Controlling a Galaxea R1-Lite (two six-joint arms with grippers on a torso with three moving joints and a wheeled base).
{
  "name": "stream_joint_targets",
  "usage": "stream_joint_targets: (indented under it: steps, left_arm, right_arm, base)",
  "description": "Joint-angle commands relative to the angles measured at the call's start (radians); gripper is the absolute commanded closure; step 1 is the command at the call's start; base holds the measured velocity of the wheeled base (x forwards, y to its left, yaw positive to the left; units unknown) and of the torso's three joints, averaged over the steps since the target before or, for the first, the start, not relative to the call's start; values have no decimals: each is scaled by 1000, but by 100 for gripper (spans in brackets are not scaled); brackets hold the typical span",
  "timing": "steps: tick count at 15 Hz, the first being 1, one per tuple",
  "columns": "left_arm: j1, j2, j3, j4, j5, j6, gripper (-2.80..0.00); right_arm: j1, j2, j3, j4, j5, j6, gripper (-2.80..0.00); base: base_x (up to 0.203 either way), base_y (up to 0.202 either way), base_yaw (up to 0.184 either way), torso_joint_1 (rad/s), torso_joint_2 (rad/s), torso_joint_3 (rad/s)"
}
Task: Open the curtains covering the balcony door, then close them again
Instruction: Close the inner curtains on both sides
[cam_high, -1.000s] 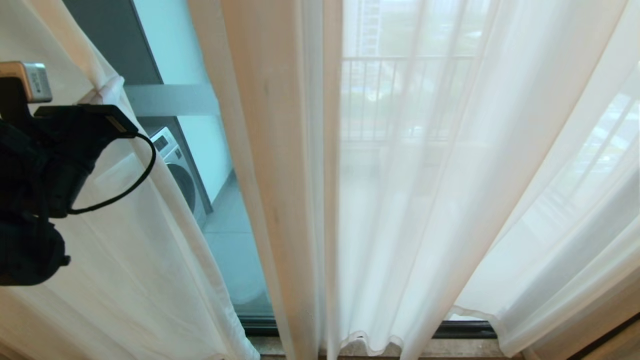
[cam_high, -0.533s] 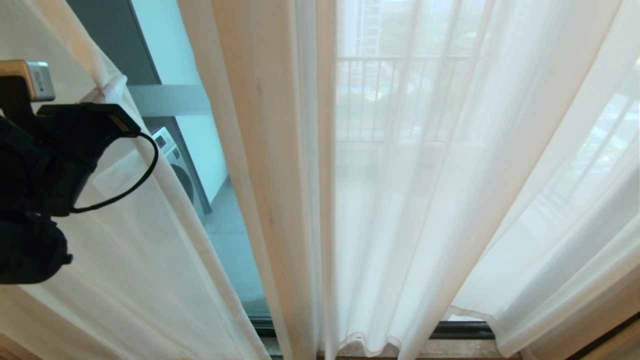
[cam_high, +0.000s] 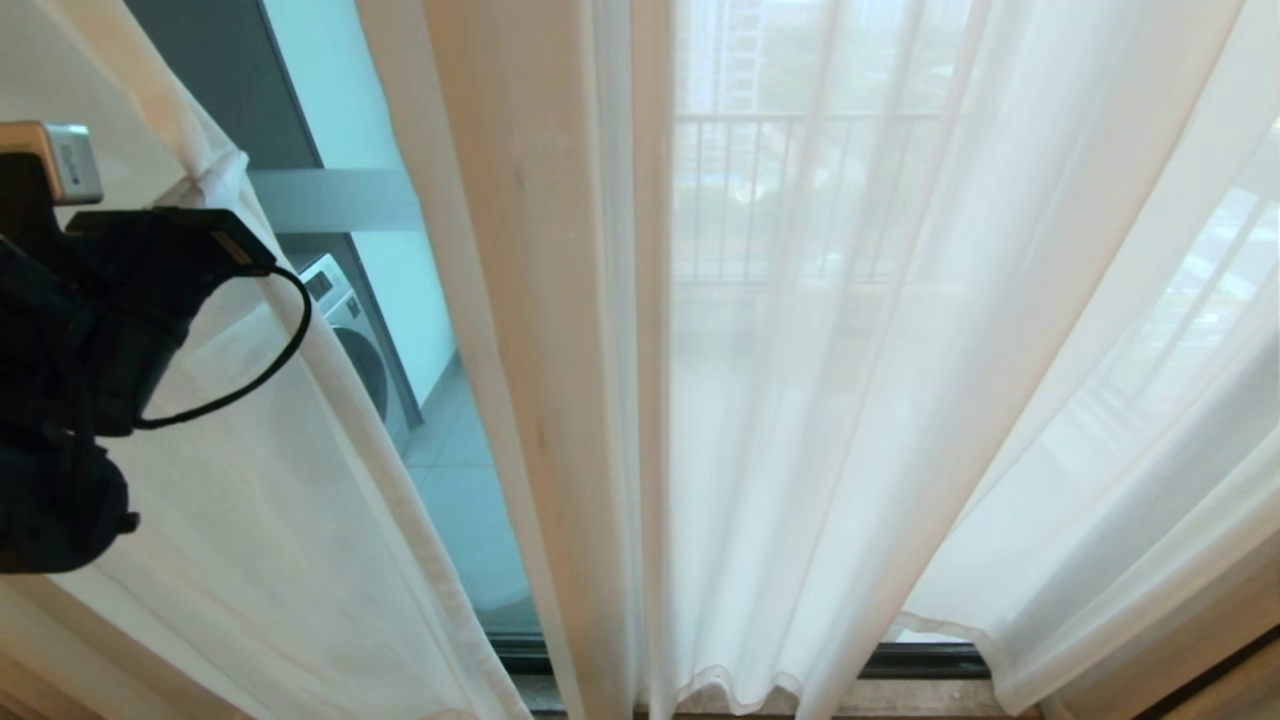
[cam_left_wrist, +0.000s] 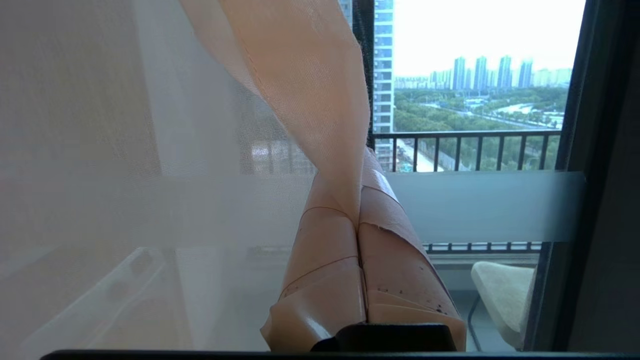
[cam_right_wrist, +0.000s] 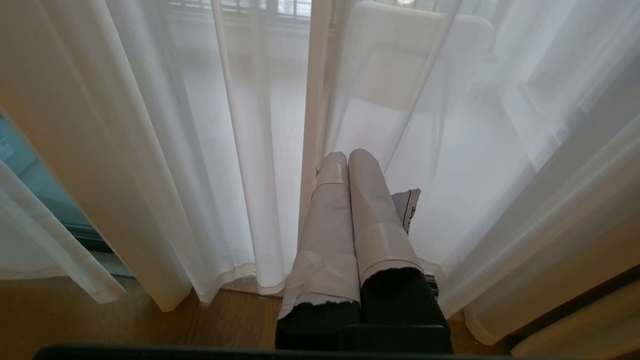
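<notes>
Pinching the left curtain (cam_left_wrist: 320, 100) edge in clamped left gripper (cam_left_wrist: 359, 200), balcony door (cam_high: 340, 200) partly bared, wider opening and reclosing pending.

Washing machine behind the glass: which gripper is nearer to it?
Left. The left gripper, shut on the curtains, has the washing machine well beyond it, behind the glass. The right gripper is shut, out of the head view, facing sheer fabric.

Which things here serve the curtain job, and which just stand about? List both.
Job:
- curtains, left panel pinched and drawn aside
- balcony door, partly uncovered
- left pincer, shut on the curtain edge

Standing about:
- washing machine behind the glass
- balcony railing
- chair outside
- right pincer, shut, empty
</notes>
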Motion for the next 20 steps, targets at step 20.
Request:
stream_joint_targets:
  steps: [20]
  left_arm:
    - [-288, -101, -135, -13, 16, 39, 0]
  right_arm:
    - [0, 1, 0, 0, 0, -1, 0]
  base:
    - [0, 0, 0, 0, 0, 0]
